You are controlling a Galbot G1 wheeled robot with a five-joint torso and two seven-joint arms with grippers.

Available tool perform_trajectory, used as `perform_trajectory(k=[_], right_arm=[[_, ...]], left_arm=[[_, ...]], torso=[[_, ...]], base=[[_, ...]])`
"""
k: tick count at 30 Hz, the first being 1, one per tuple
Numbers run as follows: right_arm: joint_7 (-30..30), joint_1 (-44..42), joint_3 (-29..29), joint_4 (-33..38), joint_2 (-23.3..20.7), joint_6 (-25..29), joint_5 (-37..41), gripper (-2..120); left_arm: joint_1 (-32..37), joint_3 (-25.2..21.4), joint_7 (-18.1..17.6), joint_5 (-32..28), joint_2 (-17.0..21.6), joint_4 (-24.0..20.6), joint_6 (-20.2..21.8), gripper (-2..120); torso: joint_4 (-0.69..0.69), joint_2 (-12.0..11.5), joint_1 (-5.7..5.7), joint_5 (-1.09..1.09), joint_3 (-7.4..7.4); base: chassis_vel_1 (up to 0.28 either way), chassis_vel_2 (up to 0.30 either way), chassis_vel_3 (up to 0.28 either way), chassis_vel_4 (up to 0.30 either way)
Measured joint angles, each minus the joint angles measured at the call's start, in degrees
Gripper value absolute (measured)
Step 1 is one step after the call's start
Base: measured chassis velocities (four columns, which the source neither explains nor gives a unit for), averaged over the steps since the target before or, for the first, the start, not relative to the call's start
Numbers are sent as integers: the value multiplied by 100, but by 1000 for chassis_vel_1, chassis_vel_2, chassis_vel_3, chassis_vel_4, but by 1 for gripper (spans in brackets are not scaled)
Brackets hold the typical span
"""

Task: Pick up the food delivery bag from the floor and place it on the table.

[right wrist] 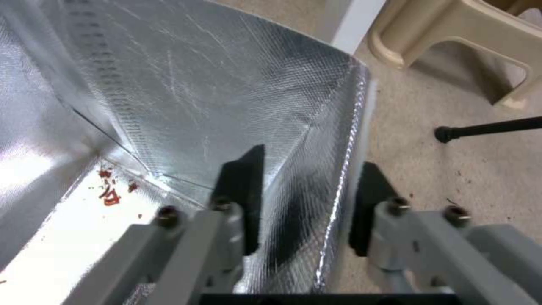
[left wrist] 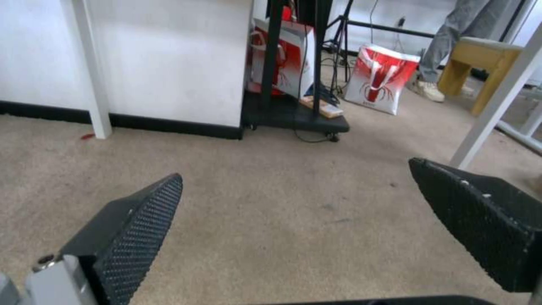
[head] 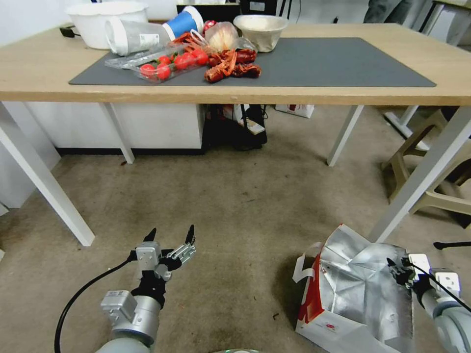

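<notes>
Your right claw (right wrist: 305, 203) straddles the far-right rim of the food delivery bag (head: 353, 289), one finger inside the foil, one outside, not yet pinched. The bag stands on the floor (head: 235, 206) at near right, below the surface (head: 39, 68). Your left claw (head: 170, 239) hovers spread over carpet, near left.

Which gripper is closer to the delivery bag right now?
Right. The right gripper straddles the food delivery bag wall, one finger inside, one outside; the left gripper hovers open over carpet, apart from it.
</notes>
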Motion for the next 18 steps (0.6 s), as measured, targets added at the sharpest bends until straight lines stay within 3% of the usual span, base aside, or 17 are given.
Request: perform_trajectory(k=[7,10,18], right_arm=[[33,-4,-91,-87,-76,328,86,2],[-158,-9,-94,-102,-117,620,131,0],[-1901,-291,128,160,-317,2123,447,0]], left_arm=[[17,-6,-13,4,-33,2,-21,100],[26,-4,-17,15,-55,4,-33,100],[64,-31,-28,17,-81,-39,-41,100]], torso=[[0,0,0,1,0],[0,0,0,0,0],[0,1,0,-1,0]], base=[[0,0,0,0],[0,0,0,0],[0,0,0,0]])
